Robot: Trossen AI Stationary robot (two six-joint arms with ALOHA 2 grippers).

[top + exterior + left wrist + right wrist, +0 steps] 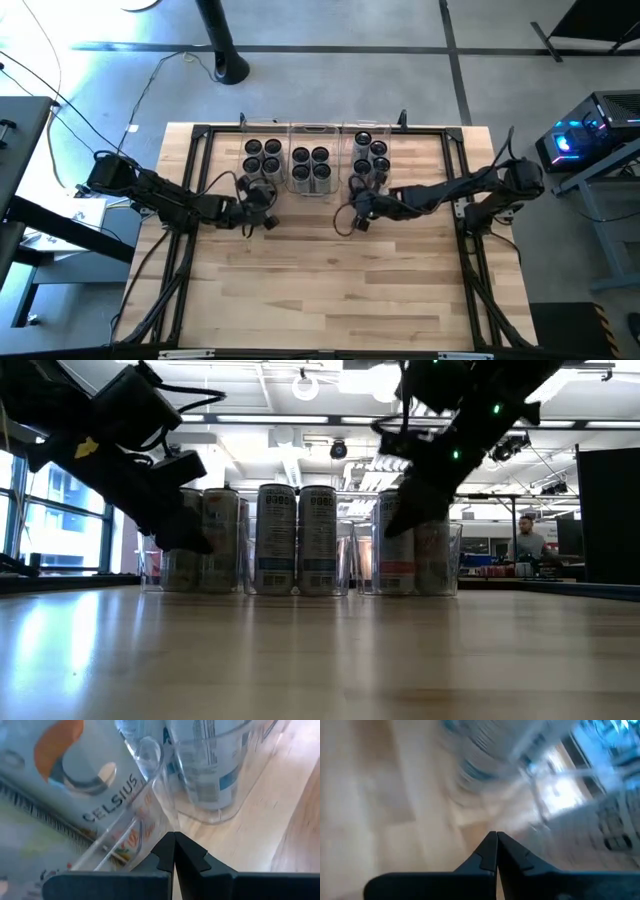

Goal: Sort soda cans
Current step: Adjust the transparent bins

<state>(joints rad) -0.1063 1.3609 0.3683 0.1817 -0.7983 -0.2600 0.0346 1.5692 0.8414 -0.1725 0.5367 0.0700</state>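
The soda cans [310,165] stand in three clear bins [312,130] at the desk's [320,290] twelve o'clock edge. They look light, rigid, smooth and probably slippery, so the best hold is across the mid-wall. I count four in the left bin, four in the middle and four in the right. The left gripper [262,205] and right gripper [358,208] hover just at six o'clock of the bins, jaws pressed together, empty.

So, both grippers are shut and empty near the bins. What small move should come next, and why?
Probably draw the right gripper back from the right bin. All cans visible from above stand inside the three bins, none on the bare table, and the left gripper is shut near the left bin.
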